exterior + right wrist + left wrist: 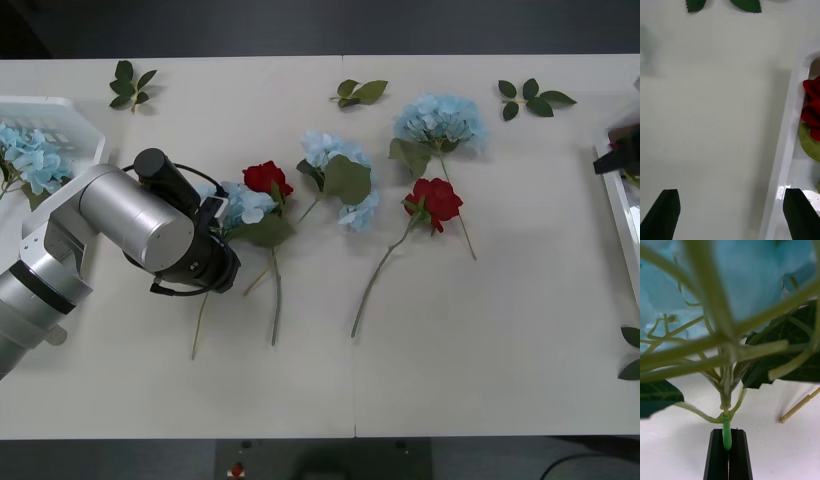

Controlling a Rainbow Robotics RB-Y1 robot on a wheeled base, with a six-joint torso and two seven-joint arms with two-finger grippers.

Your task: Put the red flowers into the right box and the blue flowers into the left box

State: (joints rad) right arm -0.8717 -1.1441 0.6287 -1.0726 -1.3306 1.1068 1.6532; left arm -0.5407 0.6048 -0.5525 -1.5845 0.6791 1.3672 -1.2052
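The left gripper (728, 450) pinches the green stem of a blue flower (243, 205) on the table (480, 350), beside a red rose (267, 178); the right gripper (732, 213) hangs spread beside the right box (784, 150), which holds a red flower (813, 108).

No text, label, brand, number or sign can be read in any of the views.
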